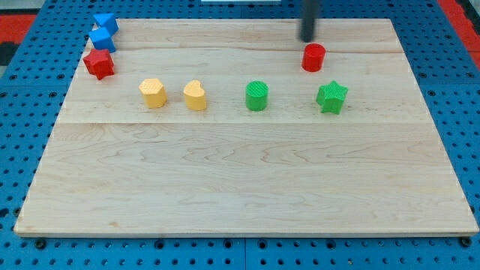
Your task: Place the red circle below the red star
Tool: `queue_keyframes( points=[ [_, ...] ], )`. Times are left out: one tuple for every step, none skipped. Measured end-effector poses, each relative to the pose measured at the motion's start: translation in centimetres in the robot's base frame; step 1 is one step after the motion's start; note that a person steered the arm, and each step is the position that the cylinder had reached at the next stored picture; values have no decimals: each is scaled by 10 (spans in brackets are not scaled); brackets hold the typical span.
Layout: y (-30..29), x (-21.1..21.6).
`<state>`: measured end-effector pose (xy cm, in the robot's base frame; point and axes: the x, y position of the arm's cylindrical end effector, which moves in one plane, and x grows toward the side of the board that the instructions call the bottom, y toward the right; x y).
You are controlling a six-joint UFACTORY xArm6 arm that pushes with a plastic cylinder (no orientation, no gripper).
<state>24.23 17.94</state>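
Sitting just above the red circle [313, 57], my tip [308, 38] is close to it, and I cannot tell if they touch.

Nearest the view's bottom, the wooden board [240, 187] is bare, with lots of room to slide things. Farther up, a row runs from the view's left to right: a yellow block [153, 93], a yellow heart [196, 95], a green circle [256, 96] and a green star [331, 97]. The red circle is above the green star, toward the view's top right. The red star [99, 64] sits far off at the left edge, with two blue blocks [103, 30] touching above it in the corner. The rod is blurry and cut off at the top. It has no hand, so it grips nothing.
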Motion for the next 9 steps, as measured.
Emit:
queue_keyframes(
  points=[
    [34, 21],
    [-33, 38],
    [-92, 72],
    [-107, 84],
    [-142, 111],
    [-160, 123],
    [-185, 105],
    [-164, 90],
    [-219, 88]
  ],
)
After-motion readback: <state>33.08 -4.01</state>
